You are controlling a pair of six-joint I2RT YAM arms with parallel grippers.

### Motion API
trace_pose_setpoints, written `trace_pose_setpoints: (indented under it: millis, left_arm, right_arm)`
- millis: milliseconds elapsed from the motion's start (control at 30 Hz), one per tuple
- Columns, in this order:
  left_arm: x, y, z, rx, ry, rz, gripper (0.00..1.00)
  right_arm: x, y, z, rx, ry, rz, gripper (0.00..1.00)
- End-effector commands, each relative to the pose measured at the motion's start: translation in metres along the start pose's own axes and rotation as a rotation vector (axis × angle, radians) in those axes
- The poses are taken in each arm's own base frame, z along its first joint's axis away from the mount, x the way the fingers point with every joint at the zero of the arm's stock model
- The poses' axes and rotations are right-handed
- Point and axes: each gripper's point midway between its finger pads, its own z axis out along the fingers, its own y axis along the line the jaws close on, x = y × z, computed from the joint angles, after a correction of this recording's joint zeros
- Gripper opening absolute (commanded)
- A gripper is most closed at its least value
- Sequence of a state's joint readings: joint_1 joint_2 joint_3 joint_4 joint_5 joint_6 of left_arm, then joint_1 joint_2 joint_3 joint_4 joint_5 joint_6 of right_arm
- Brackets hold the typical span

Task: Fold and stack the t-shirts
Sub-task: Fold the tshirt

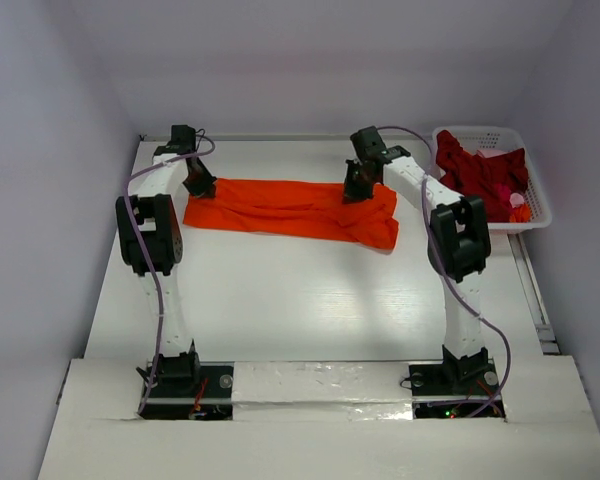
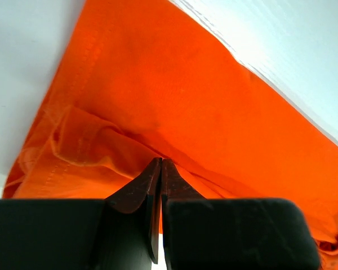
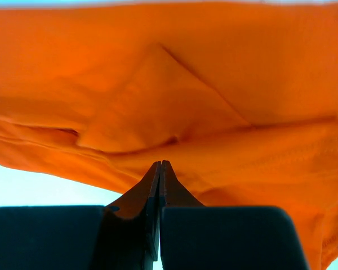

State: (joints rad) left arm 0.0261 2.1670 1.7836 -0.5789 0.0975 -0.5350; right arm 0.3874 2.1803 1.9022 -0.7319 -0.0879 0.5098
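While the orange shirt (image 1: pixel 290 210) lies part-folded as a long band on the far table (image 1: pixel 300 310), nothing's stacked; red shirts (image 1: pixel 480 172) are in the basket (image 1: pixel 536 216). Left gripper (image 1: pixel 200 186) and right gripper (image 1: pixel 355 188) are both closed over its cloth. Only the top view shows the basket; the wrist views confirm closed tips.
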Motion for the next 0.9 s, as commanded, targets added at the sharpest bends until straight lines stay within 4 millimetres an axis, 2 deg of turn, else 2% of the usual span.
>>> trace_pose_setpoints:
  millis: [0,200,233,433,633,667,800,867]
  left_arm:
    - [-0.017,0.002,-0.016,-0.021,-0.067,0.015,0.00]
    - [-0.010,0.007,-0.011,-0.048,-0.066,0.013,0.00]
    - [-0.010,0.007,-0.010,-0.049,-0.067,0.012,0.00]
    - [-0.001,0.009,0.002,-0.070,-0.036,0.026,0.00]
    - [0.004,0.011,0.010,-0.076,-0.016,0.028,0.00]
    - [0.004,0.011,0.010,-0.073,-0.013,0.028,0.00]
    - [0.001,0.008,0.007,-0.066,-0.020,0.031,0.00]
    - [0.001,0.008,0.006,-0.064,-0.021,0.031,0.00]
  right_arm:
    - [0.011,0.006,-0.015,-0.035,0.005,0.024,0.00]
    - [0.024,0.012,-0.026,-0.095,0.015,0.068,0.00]
    - [0.030,0.009,-0.025,-0.091,0.023,0.074,0.00]
    - [0.034,0.006,-0.024,-0.089,0.030,0.057,0.00]
    - [0.036,0.017,-0.024,-0.144,0.052,0.063,0.00]
    - [0.039,0.017,-0.019,-0.149,0.072,0.067,0.00]
    - [0.034,0.018,-0.015,-0.145,0.067,0.059,0.00]
    - [0.024,0.017,-0.016,-0.124,0.031,0.044,0.00]
